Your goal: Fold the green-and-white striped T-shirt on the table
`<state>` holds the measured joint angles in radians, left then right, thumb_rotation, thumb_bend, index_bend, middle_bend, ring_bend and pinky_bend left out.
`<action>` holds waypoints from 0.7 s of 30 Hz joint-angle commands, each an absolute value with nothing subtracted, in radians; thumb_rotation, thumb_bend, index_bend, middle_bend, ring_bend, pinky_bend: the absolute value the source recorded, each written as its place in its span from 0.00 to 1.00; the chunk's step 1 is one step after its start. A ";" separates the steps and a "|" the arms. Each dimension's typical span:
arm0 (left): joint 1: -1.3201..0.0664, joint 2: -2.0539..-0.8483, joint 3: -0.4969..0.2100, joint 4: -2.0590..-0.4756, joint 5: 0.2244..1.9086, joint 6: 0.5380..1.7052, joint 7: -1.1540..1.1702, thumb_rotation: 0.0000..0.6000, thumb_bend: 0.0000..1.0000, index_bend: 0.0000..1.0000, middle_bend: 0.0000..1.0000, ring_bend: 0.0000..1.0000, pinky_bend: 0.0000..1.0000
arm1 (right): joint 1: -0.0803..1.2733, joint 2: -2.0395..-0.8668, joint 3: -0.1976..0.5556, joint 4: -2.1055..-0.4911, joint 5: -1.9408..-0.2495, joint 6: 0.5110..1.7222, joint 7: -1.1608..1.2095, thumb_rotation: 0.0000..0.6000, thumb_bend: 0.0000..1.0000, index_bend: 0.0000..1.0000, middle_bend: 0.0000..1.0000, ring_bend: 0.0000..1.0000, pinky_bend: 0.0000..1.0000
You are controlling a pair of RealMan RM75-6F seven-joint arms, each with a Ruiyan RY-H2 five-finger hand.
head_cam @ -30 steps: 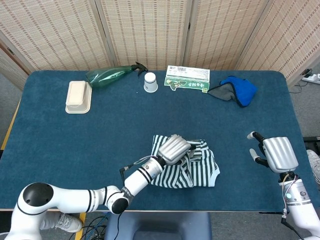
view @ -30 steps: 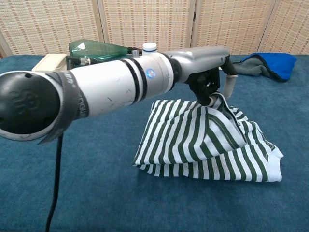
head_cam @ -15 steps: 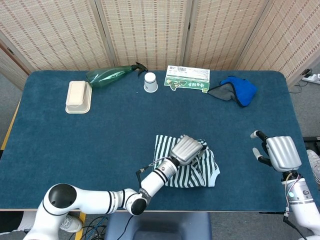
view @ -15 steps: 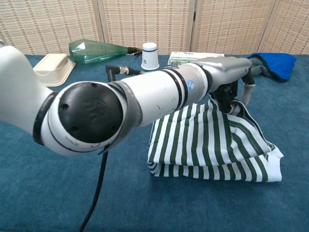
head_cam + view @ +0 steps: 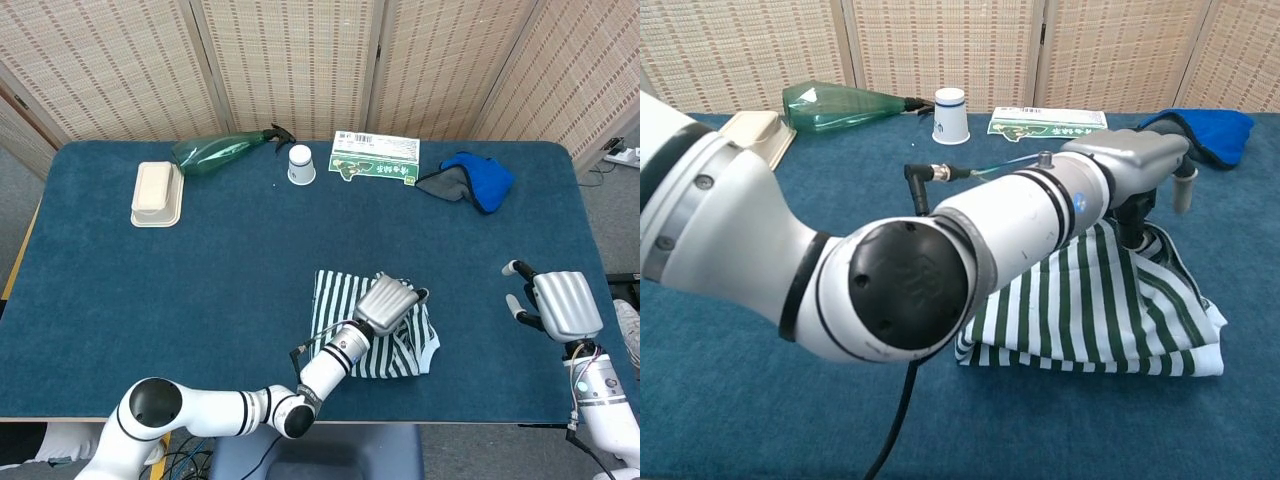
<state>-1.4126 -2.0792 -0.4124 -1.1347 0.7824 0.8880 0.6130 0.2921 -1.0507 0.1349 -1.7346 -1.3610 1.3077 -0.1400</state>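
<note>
The green-and-white striped T-shirt (image 5: 336, 300) lies bunched near the table's front edge, right of centre, with its left part folded over onto the rest (image 5: 1100, 310). My left hand (image 5: 388, 303) is on top of the shirt, fingers pointing down into the fabric, and it pinches a raised fold of it (image 5: 1137, 180). The left forearm fills much of the chest view and hides the shirt's left side. My right hand (image 5: 562, 306) hovers at the table's right edge, fingers apart and holding nothing, well clear of the shirt.
Along the back of the table stand a green spray bottle (image 5: 215, 152), a white paper cup (image 5: 301, 164), a green-and-white box (image 5: 376, 157) and a blue-and-grey cloth (image 5: 475, 180). A beige container (image 5: 157, 193) sits at the back left.
My left hand has carried the shirt's left part to the right, over the rest, and lowered it. The bundle is now narrower. The right hand has barely moved.
</note>
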 commanded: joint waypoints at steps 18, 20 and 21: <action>-1.212 -1.917 -0.441 -1.289 0.774 0.987 0.494 1.00 0.11 0.00 0.83 0.77 0.95 | 0.288 -1.041 0.140 -1.754 -1.367 1.318 -0.159 1.00 0.35 0.38 0.97 1.00 1.00; -1.182 -1.880 -0.432 -1.310 0.770 0.991 0.486 1.00 0.11 0.00 0.82 0.77 0.95 | 0.289 -1.040 0.140 -1.756 -1.369 1.317 -0.163 1.00 0.35 0.38 0.97 1.00 1.00; -1.161 -1.854 -0.424 -1.324 0.768 0.993 0.482 1.00 0.11 0.00 0.82 0.76 0.95 | 0.290 -1.039 0.141 -1.759 -1.370 1.317 -0.165 1.00 0.35 0.38 0.97 1.00 1.00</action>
